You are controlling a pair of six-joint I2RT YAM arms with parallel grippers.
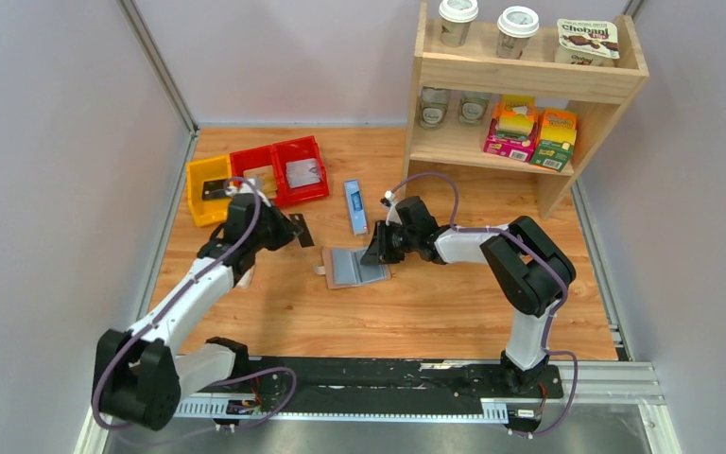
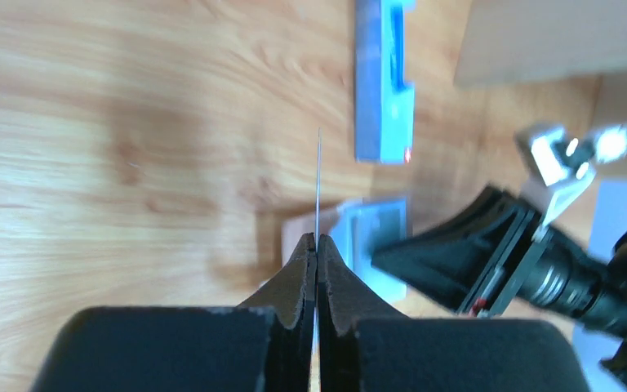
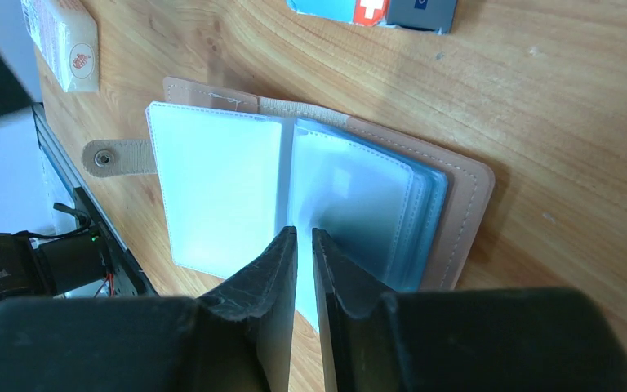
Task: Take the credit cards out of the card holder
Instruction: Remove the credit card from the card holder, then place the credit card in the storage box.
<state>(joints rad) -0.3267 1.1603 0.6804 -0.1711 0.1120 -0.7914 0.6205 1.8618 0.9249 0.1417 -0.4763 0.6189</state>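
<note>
The card holder [image 1: 354,267] lies open on the table, tan outside with pale blue sleeves [image 3: 212,188] and a snap tab [image 3: 114,157]. My left gripper [image 2: 317,241] is shut on a thin dark credit card [image 2: 318,180], seen edge-on here and as a dark rectangle [image 1: 302,232] held left of the holder, clear of it. My right gripper [image 3: 304,237] sits over the holder's right-hand sleeve, beside the spine. Its jaws stand a narrow gap apart, with pale blue sleeve showing in the gap. I cannot tell whether other cards are in the sleeves.
A long narrow blue box [image 1: 355,205] lies just behind the holder. Yellow and red bins [image 1: 257,177] stand at the back left. A wooden shelf [image 1: 520,76] with cups and cartons stands at the back right. A pink-and-white packet [image 3: 65,41] lies beyond the holder's tab.
</note>
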